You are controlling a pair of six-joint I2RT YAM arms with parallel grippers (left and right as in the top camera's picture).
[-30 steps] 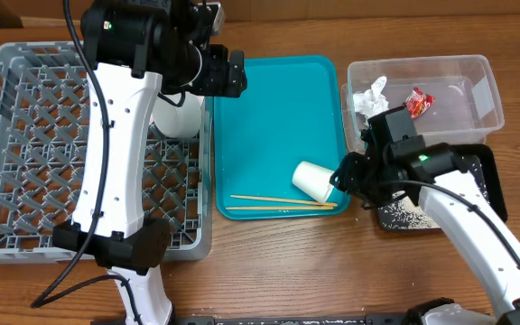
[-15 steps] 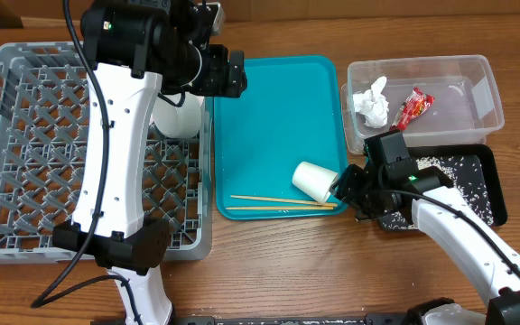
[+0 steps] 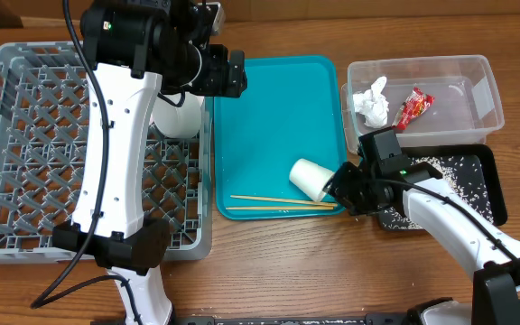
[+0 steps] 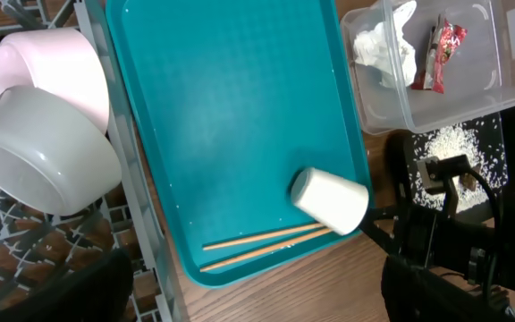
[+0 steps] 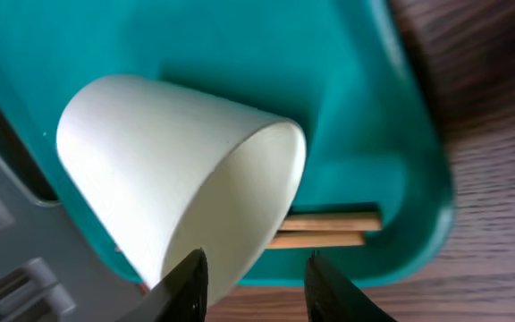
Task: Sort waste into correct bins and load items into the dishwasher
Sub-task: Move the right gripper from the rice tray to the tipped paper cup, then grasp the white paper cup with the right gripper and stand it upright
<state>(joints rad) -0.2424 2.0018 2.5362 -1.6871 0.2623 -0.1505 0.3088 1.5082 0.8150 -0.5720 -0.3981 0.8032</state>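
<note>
A small white cup (image 3: 309, 179) lies on its side on the teal tray (image 3: 273, 108), mouth toward my right gripper (image 3: 337, 187). In the right wrist view the cup (image 5: 168, 170) fills much of the left half of the frame. My right gripper (image 5: 256, 288) is open, and its fingers (image 5: 186, 282) straddle the lower rim; a gap shows beside the right finger. Two chopsticks (image 3: 283, 204) lie just below the cup. My left gripper (image 4: 257, 300) hangs wide open high over the tray's left side, holding nothing. The clear tub (image 3: 477, 77) holds the tissue (image 3: 371, 101) and the red wrapper (image 3: 413, 106).
The grey dish rack (image 3: 25, 153) fills the left side, with a pale bowl (image 4: 43, 148) and a pink bowl (image 4: 56, 63) at its right edge. A black tray (image 3: 490, 194) with rice (image 3: 450, 171) sits under the right arm. The left arm rises over the rack.
My right gripper has come down at the cup's mouth and narrowed. The cup has shifted slightly left. The left arm has not moved.
</note>
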